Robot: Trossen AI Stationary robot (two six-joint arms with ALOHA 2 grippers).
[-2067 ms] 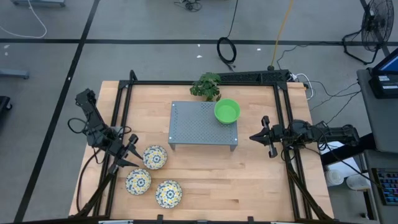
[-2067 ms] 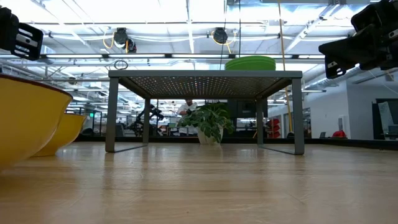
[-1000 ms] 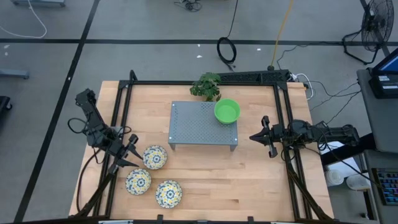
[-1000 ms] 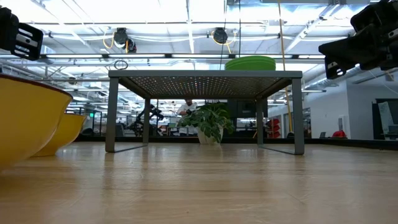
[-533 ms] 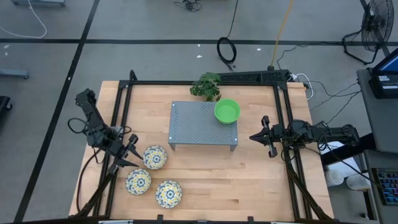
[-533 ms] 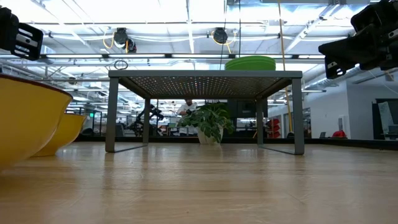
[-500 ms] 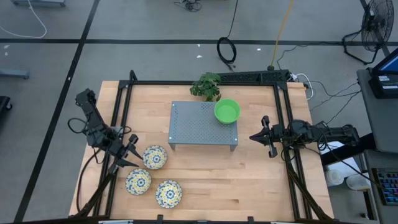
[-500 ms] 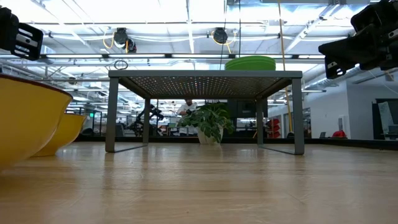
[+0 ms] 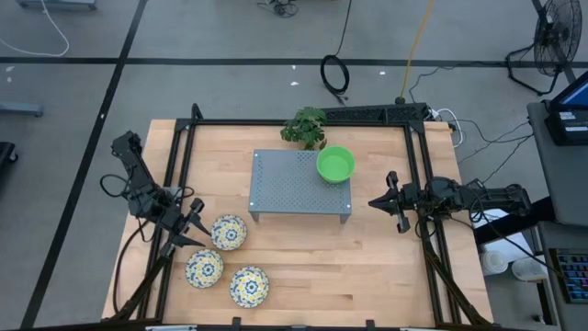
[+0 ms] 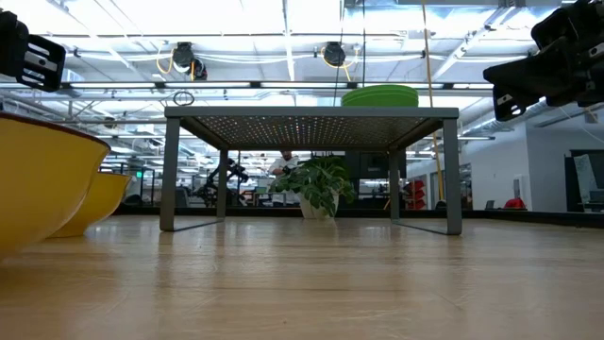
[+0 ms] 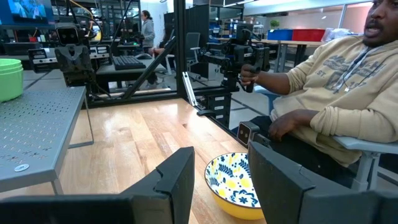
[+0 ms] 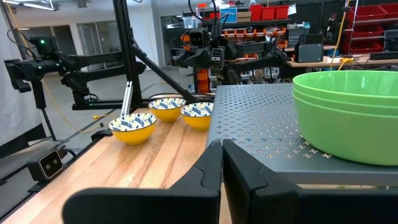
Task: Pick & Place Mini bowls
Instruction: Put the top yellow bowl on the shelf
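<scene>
Stacked green mini bowls [image 9: 335,165] [image 12: 348,112] sit on the far right corner of a grey perforated stand [image 9: 294,188] in mid-table. Three white, floral mini bowls [image 9: 229,232] [image 9: 204,268] [image 9: 249,286] rest on their bases on the wood at the near left. My left gripper [image 9: 197,226] [image 11: 221,180] hovers open just left of the nearest floral bowl [image 11: 233,183], touching nothing. My right gripper [image 9: 372,203] [image 12: 222,149] hangs shut to the right of the stand, pointing level toward it and holding nothing.
A small potted plant [image 9: 306,128] stands behind the stand at the far edge. A black frame [image 9: 294,122] rims the table. A seated person [image 11: 336,106] shows beyond the table's near side in the left wrist view. Bare wood [image 9: 367,267] lies at the near right.
</scene>
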